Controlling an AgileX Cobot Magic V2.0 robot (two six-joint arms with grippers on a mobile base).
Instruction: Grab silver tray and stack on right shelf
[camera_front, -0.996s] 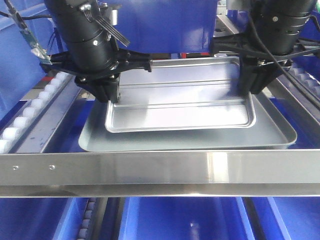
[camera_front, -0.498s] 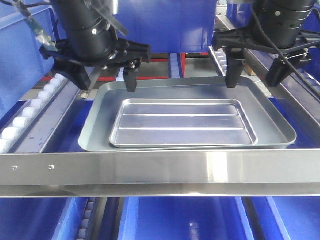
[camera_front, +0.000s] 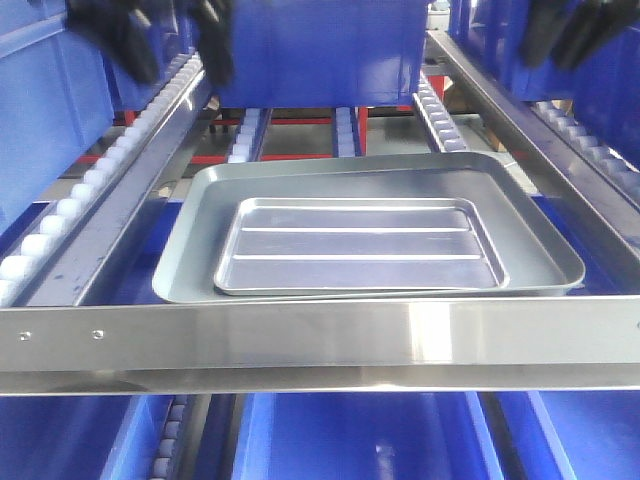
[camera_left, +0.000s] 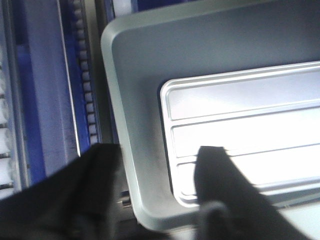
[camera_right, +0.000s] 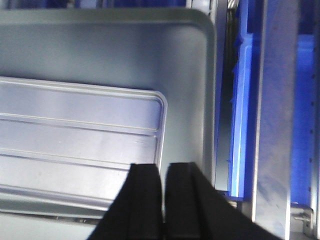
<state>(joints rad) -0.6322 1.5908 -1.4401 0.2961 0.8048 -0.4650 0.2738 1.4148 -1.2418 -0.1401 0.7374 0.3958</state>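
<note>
A shiny silver tray (camera_front: 360, 245) with two long ridges across its floor lies flat inside a larger, duller grey tray (camera_front: 545, 250), which rests on the shelf straight ahead, a steel roller rack with rails of small white wheels (camera_front: 75, 205) and a flat front bar. A second ago both arms held the silver tray tilted up by its back corners; half a second ago it was already down and the grippers hovered just above it. Now both arms have lifted well clear, to the top edge of the front view. The left gripper (camera_front: 170, 40) has its fingers spread apart and holds nothing; its wrist camera looks down on the silver tray's left end. The right gripper (camera_right: 164, 200) has its fingers nearly pressed together, with only a thin gap and nothing between them, above the tray's right end. Judging from this, the tray is stacked and released, so the task looks essentially finished. Blue bins (camera_front: 320, 50) stand behind the rack.
</note>
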